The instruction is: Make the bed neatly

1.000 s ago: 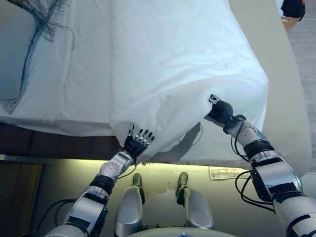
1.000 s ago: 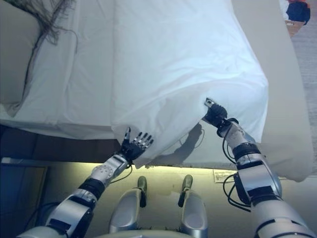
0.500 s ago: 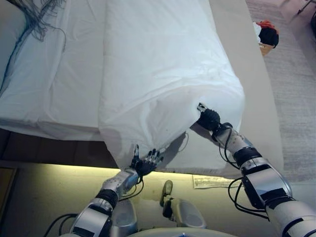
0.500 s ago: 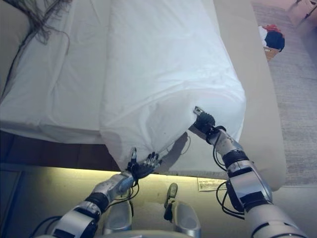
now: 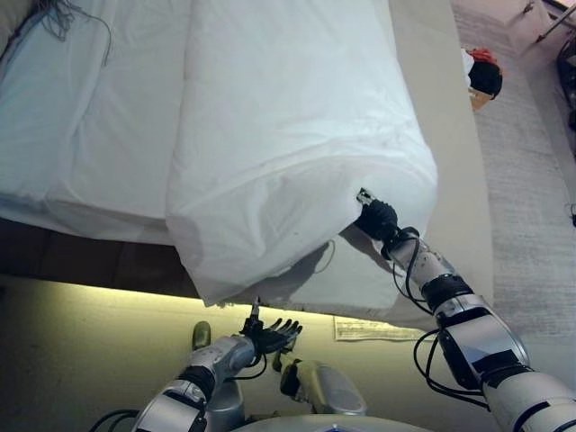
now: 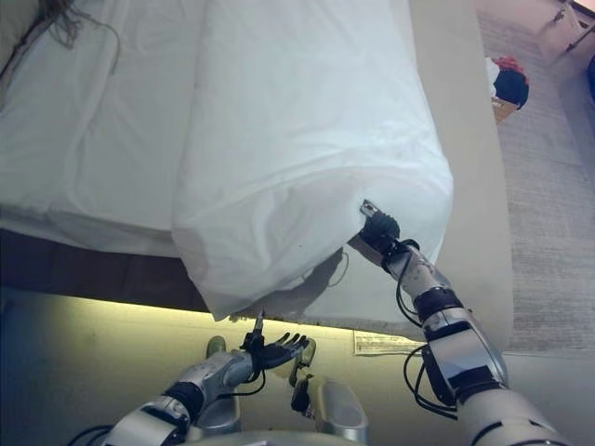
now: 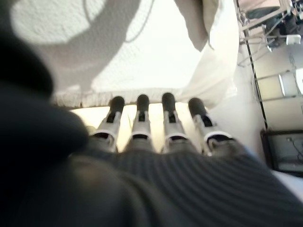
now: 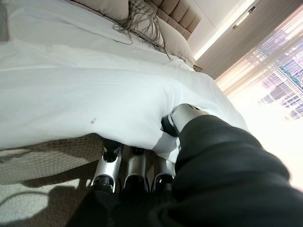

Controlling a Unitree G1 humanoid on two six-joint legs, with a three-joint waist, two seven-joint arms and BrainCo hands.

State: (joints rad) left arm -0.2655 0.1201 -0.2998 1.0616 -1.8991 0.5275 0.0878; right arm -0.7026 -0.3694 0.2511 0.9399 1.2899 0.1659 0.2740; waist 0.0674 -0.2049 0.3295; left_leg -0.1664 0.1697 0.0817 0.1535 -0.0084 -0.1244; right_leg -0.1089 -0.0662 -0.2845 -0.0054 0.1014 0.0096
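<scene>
Duvet (image 5: 288, 135), white and bulky, lies crosswise over the bed (image 5: 450, 180), its near edge hanging past the mattress side and casting a shadow on the beige cover below. To its left a white sheet (image 5: 90, 117) covers the rest of the mattress, wrinkled, with a fringe of dark tassels (image 5: 63, 13) at the far corner, cut off by the frame edge.

The right robot hand (image 5: 376, 216) is at the duvet's lower right corner, with the fabric draped over its fingers. In its wrist view the fingers (image 8: 135, 165) run under the white cloth and their tips are hidden, with the thumb (image 8: 182, 116) pressed on top of the fold; it looks clamped on the duvet edge, thumb above and fingers below.

The left robot hand (image 5: 270, 335) is low, below the duvet's hanging corner and apart from it, over the lit strip along the bed base. Its fingers (image 7: 142, 113) are straight and spread, holding nothing; the cloth edge shows just past the fingertips without touching them.

A white label (image 5: 369, 329) lies by the bed base near the right arm; its print is too small to read. On the grey carpet (image 5: 531, 180) past the bed's far right corner sits a small dark and red object (image 5: 484, 74), too small to identify.
</scene>
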